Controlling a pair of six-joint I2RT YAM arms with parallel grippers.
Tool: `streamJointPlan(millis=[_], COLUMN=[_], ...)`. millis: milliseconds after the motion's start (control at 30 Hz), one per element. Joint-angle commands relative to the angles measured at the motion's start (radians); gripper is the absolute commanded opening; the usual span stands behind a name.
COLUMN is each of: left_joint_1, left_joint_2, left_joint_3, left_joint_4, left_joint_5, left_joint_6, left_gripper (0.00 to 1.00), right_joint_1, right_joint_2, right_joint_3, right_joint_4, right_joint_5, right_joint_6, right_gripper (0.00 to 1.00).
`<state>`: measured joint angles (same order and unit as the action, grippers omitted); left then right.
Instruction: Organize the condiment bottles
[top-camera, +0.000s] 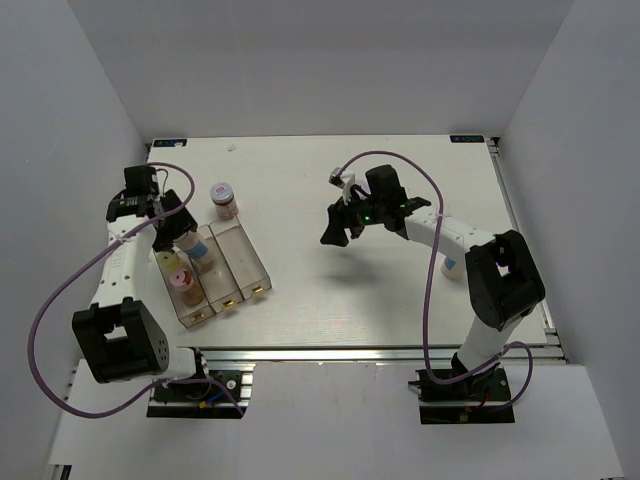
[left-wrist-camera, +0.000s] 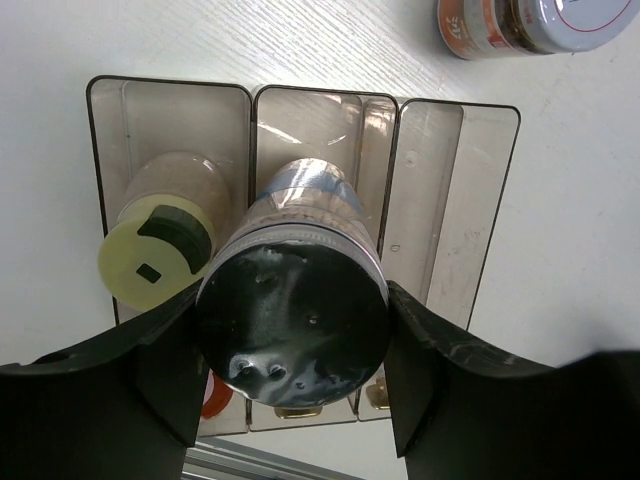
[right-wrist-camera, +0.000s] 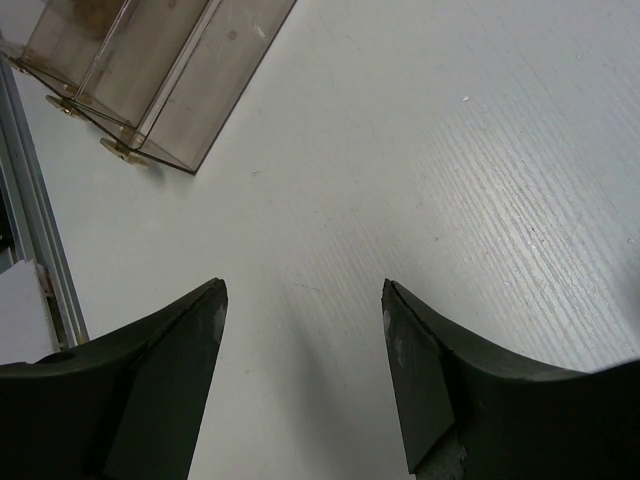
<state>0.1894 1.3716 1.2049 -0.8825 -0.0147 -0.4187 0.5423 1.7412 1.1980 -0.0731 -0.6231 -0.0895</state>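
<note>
Blue-label jar (left-wrist-camera: 300, 200) with a dark shiny lid is upright, pinched by the left gripper (left-wrist-camera: 290, 335) at the middle slot of the clear tray (left-wrist-camera: 480, 200). Can't tell if it's touching bottom. Yellow-lid jar (left-wrist-camera: 155, 255) and pink-lid jar (top-camera: 181, 278) stand lid-up in the slot beside it. Silver-lid jar (left-wrist-camera: 520, 22) with a reddish label sits on the table just past the tray.

Lab: white-walled enclosure (top-camera: 300, 60), aluminium-rail table (top-camera: 330, 190).
</note>
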Motion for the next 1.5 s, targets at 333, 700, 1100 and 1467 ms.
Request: streamJointPlan(millis=[333,700,1100,1467], left_joint_1=[-0.087,-0.116,-0.116,-0.116], left_joint_2=[0.102,0.063,-0.239,-0.385], left_joint_3=[0.061,0.117,0.131,0.110], left_joint_4=[0.031,0.014,-0.004,0.188], left_joint_5=[-0.047,-0.025,-0.156,0.088], left_joint_6=[0.003,0.014,-0.091,-0.126], left_gripper=[0.72,0.98,0.98,0.98], right_joint_1=[-0.005,-0.005,-0.027,-0.238], right_joint_2=[-0.037,-0.057,-0.160,-0.232], right_joint_3=[0.017,0.040,0.159,0.249], right_joint_4=[-0.013,-0.054,-0.100,-0.499], right_joint_5=[0.011,-0.024,0.204,0.775], right_joint_6=[-0.026,-0.068,0.028,0.157], right_gripper=[0.70,0.76,0.00,0.89])
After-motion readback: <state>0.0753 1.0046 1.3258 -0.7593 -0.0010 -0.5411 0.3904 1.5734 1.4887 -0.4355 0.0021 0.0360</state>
